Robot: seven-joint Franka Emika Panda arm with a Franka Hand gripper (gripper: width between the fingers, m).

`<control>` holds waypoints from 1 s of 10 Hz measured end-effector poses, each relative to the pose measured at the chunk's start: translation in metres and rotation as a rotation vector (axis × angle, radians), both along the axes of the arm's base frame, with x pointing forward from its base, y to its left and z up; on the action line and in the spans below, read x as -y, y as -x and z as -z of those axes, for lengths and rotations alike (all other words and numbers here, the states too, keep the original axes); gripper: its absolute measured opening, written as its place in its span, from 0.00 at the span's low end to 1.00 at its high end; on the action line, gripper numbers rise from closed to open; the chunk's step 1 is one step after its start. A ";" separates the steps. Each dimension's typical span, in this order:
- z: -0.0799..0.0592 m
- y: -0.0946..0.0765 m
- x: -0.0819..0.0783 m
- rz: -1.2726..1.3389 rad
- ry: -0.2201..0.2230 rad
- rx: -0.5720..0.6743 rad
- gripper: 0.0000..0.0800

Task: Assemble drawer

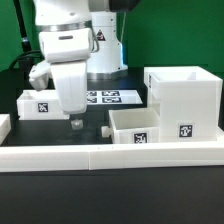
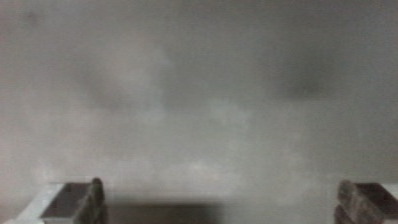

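Note:
The drawer's tall white housing (image 1: 186, 98) stands at the exterior view's right, a tag on its front. One shallow tray (image 1: 137, 125) sits just left of it, its pale knob (image 1: 104, 130) facing left. The second tray (image 1: 40, 103) lies at the far left. My gripper (image 1: 72, 122) hangs low between the two trays, close to the right end of the left tray. In the wrist view my gripper (image 2: 222, 205) is open, with the fingertips (image 2: 80, 200) far apart and nothing between them. Only a blurred pale grey surface (image 2: 196, 90) fills that view.
A long low white wall (image 1: 110, 155) runs across the front of the table. The marker board (image 1: 106, 97) lies flat behind the trays, near the robot base. A green backdrop is behind.

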State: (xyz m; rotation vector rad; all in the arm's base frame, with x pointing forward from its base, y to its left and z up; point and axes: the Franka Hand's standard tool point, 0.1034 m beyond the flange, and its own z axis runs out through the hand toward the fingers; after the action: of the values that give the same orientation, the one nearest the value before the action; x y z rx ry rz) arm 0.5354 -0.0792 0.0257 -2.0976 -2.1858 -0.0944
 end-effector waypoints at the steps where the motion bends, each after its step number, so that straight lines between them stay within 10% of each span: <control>1: 0.001 -0.003 -0.005 0.000 -0.009 0.002 0.81; 10: 0.016 0.005 -0.067 0.073 -0.020 -0.047 0.81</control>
State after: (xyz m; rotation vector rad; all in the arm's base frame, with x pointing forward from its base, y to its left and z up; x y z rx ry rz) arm 0.5302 -0.0123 0.0101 -2.1462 -2.0743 -0.0728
